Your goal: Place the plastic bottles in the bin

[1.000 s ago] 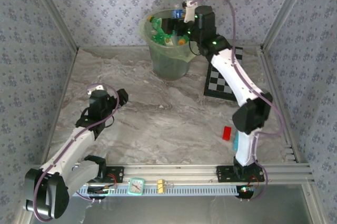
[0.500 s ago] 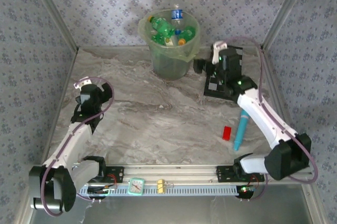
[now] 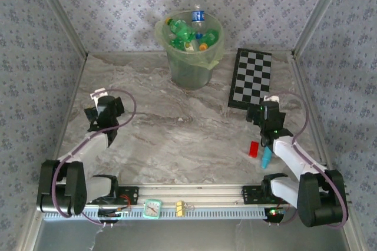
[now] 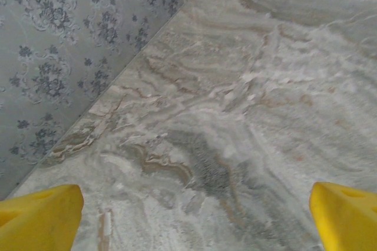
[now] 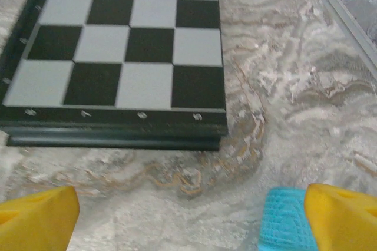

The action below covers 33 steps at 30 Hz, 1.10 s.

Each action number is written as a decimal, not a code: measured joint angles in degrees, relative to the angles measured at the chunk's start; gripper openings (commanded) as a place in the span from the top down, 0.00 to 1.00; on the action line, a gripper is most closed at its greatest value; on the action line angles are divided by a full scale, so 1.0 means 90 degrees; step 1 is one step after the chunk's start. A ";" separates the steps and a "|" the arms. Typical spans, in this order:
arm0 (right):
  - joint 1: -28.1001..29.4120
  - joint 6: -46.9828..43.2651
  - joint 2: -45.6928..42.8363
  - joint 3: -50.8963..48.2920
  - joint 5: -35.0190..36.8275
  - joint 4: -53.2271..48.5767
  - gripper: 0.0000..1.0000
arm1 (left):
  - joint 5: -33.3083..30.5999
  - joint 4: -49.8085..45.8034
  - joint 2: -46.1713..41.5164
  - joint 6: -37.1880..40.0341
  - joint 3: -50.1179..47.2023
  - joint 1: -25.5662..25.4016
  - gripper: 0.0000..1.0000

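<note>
Bottles (image 3: 187,34), some lying and one blue-capped standing, are heaped in the bin (image 3: 189,73), which stands far ahead and inward of the left pincer (image 4: 194,215) and the right pincer (image 5: 191,212), both spread wide and empty over the bench (image 3: 177,133), the right perhaps slightly nearer.

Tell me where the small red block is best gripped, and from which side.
Grip the red block across its narrow width, at mid-length, probably from straight above. It is a slim rectangle running near to far, and the cyan stick lies close on its right.
</note>
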 measured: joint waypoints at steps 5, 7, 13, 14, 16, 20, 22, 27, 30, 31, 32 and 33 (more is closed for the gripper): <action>-0.0381 -0.0068 0.0168 -0.0418 -0.0092 0.1166 0.00 | -0.0087 0.0561 0.0495 0.0379 -0.0265 0.0000 0.02; -0.0503 -0.0070 0.0376 -0.0551 -0.0177 0.1690 0.00 | -0.0058 0.0964 0.0619 0.0563 -0.0403 0.0000 0.02; -0.0733 -0.0415 0.1379 -0.0590 -0.0459 0.2861 0.00 | 0.0260 0.1940 0.1001 0.1122 -0.0665 -0.0005 0.05; -0.0750 -0.0498 0.1508 -0.0585 -0.0512 0.2965 0.00 | 0.0352 0.2028 0.1025 0.1180 -0.0665 -0.0005 0.05; -0.0772 -0.0651 0.1683 -0.0585 -0.0583 0.3232 0.00 | 0.0571 0.2132 0.1035 0.1309 -0.0665 -0.0005 0.05; -0.0945 -0.0750 0.2208 -0.0568 -0.0775 0.4048 0.00 | 0.1076 0.2579 0.1052 0.1416 -0.0716 -0.0005 0.05; -0.0981 -0.0823 0.2499 -0.0537 -0.0867 0.4235 0.00 | 0.1299 0.3211 0.1268 0.1443 -0.0867 -0.0005 0.05; -0.0954 -0.0959 0.2727 -0.0532 -0.1064 0.4588 0.00 | 0.1518 0.3796 0.1732 0.1467 -0.1251 -0.0002 0.03; -0.0928 -0.1022 0.2727 -0.0532 -0.1090 0.4670 0.00 | 0.1617 0.4284 0.1904 0.1428 -0.1324 0.0087 0.02; -0.0906 -0.1044 0.2727 -0.0532 -0.1088 0.4685 0.00 | 0.1634 0.4454 0.2055 0.1411 -0.1304 0.0126 0.02; -0.0901 -0.1049 0.2727 -0.0532 -0.1088 0.4702 0.00 | 0.1639 0.4398 0.2106 0.1396 -0.1280 0.0155 0.02; -0.0901 -0.1056 0.2727 -0.0532 -0.1086 0.4711 0.00 | 0.1656 0.4359 0.2106 0.1394 -0.1280 0.0175 0.02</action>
